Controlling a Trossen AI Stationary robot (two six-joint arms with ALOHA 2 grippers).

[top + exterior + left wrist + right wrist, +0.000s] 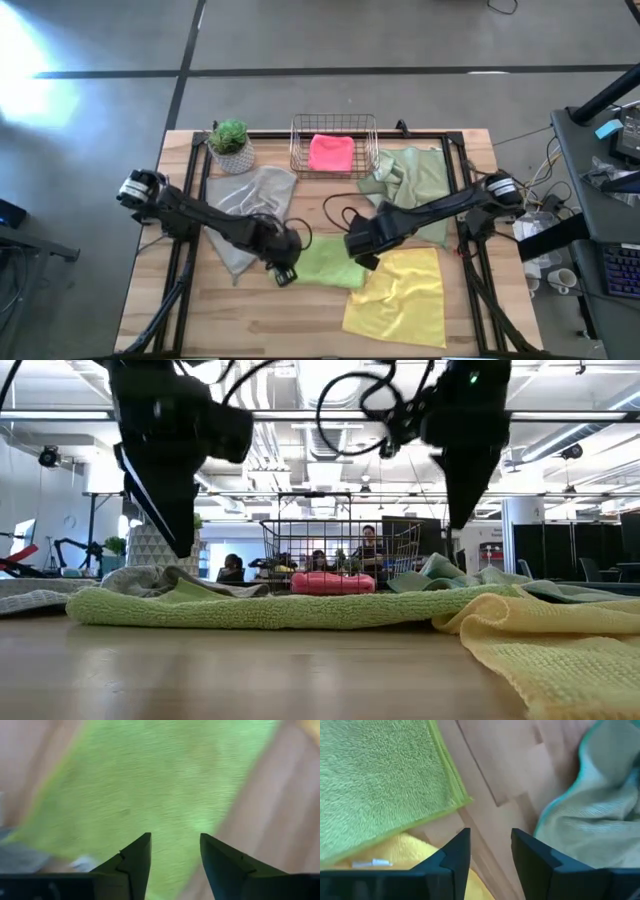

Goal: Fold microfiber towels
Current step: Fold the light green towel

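the wooden table (250,320) carries everything — its near strip in front of the cloths is bare wood, and the far corners are free too.

the yellow towel (398,292) lies spread at the front right, one corner close to the table's near edge. the pale sage green towel (412,180) sits bunched at the right rear, just beside the basket. the grey towel (248,200) is rumpled at the left rear, below the potted plant (230,144). the lime green towel (330,265) lies flat in the middle, its right edge overlapping the yellow one; in the low view it stretches as a long low band across the table.

the copper wire basket (300,140) stands at the rear centre and holds one thing: the hot pink towel (331,153), folded small inside it.

the left gripper (175,851) hangs above the lime green towel's left end, fingers parted with nothing between them. the right gripper (491,847) hangs over the bare wood between the lime green towel's corner and the sage cloth, fingers likewise apart and holding nothing. in the low view both sit clear above the cloth.

no writing can be read anywhere.
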